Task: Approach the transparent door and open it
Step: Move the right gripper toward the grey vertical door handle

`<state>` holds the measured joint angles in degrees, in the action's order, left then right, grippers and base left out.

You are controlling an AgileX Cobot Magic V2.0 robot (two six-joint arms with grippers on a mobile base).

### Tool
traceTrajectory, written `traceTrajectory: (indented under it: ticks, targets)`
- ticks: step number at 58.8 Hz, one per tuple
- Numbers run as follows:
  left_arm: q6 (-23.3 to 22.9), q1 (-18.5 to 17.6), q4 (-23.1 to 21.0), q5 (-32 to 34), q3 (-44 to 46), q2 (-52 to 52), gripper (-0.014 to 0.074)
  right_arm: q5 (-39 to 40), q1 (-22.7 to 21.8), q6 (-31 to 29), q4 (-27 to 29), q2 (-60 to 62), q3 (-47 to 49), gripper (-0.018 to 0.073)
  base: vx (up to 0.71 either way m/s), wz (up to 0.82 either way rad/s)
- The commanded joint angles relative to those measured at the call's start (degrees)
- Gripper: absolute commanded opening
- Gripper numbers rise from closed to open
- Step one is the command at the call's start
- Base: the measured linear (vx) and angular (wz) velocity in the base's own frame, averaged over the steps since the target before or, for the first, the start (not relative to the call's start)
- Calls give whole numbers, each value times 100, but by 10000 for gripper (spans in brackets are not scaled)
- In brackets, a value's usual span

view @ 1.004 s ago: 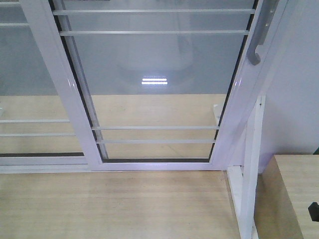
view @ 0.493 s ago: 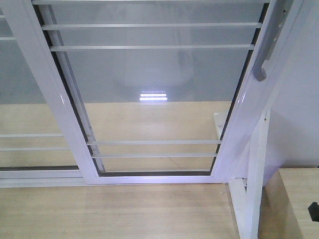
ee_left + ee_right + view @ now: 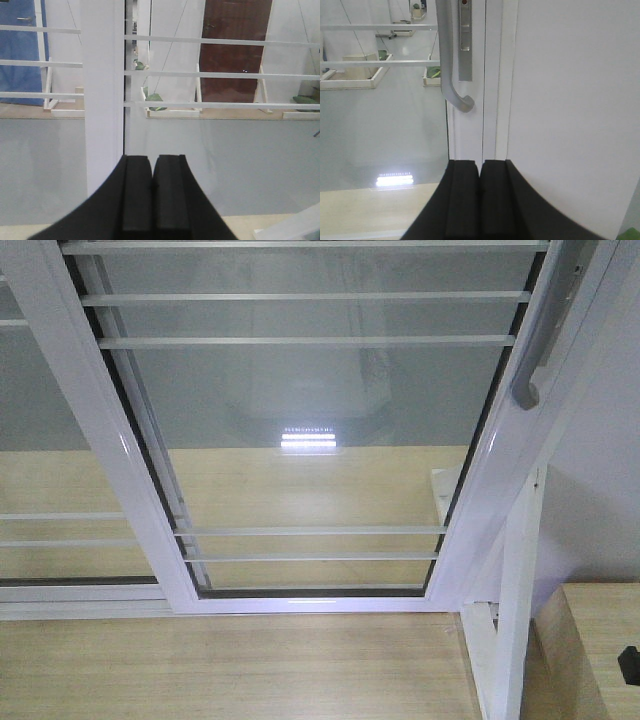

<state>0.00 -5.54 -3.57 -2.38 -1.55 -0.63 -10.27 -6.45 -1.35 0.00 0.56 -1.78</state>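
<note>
The transparent door [image 3: 310, 430] fills the front view: clear glass in a glossy white frame, crossed by thin white bars. Its curved grey pull handle [image 3: 535, 350] runs down the right stile. In the right wrist view the handle [image 3: 451, 75] and its lock plate [image 3: 464, 40] stand just above and left of my right gripper [image 3: 480, 165], which is shut and empty, apart from the door. My left gripper [image 3: 152, 160] is shut on nothing, facing the door's white left stile [image 3: 104, 90] and glass [image 3: 220, 150].
A second white-framed glass panel [image 3: 40, 440] without a handle sits to the left. A bare white outer post [image 3: 515, 610] with a brace stands at the lower right, beside a wooden ledge [image 3: 600, 650]. Wooden floor [image 3: 230, 670] lies before the door.
The door has drawn nearer and shifted down in the front view, most of it in the first half second. Both grippers stay out of that view, but for a dark bit of my right one at the lower right edge.
</note>
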Motion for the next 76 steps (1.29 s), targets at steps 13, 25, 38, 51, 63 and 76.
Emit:
traceTrajectory:
  ticks: [13, 25, 38, 51, 63, 76]
  targets:
    - [-42, -16, -47, 452, -172, -18, -6, 457, -15, -38, 0, -91, -64, -8, 0, 0]
    - [-42, -16, -47, 452, -172, -18, -6, 457, -15, -38, 0, -91, -64, -8, 0, 0]
    - [-42, -16, -47, 452, -172, -18, -6, 457, -15, -90, -112, -91, -69, -8, 0, 0]
    - [-42, -16, -47, 670, -172, -18, -6, 976, -15, -98, -165, -91, -69, -8, 0, 0]
    - [-42, -16, -47, 670, -172, -18, -6, 1588, -15, -98, -165, -91, -69, -8, 0, 0]
    - [0, -16, -27, 998, 251, -18, -6, 1777, -15, 406, -93, -91, 149, -8, 0, 0]
